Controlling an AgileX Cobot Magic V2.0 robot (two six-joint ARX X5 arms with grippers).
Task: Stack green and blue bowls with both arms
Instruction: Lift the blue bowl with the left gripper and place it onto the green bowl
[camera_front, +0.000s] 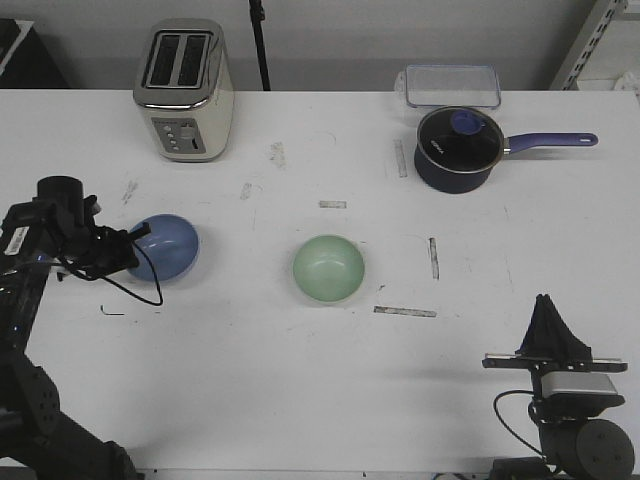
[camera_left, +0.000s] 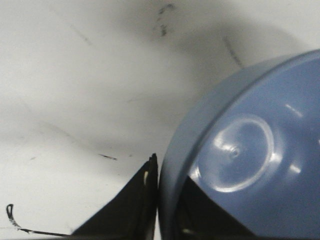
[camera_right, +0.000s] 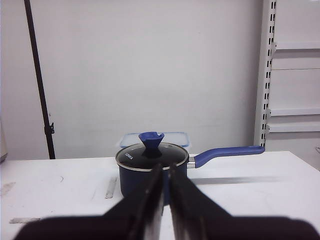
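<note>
White scuffed table (camera_front: 300, 400), pale wall behind. Toaster (camera_front: 186, 90) far left; dark blue saucepan (camera_front: 458, 148) with glass lid far right, clear container (camera_front: 452, 85) just beyond it. Left arm (camera_front: 40, 290) reaches in from the left edge. Blue bowl (camera_front: 168, 247) sits mid-left; left gripper (camera_front: 132, 246) is clamped on its left rim, one finger (camera_left: 130, 210) outside the wall, one inside. Green bowl (camera_front: 329, 268) sits centre, apart, untouched. Right gripper (camera_front: 547, 325) rests near right, fingers pressed together, holding nothing.
</note>
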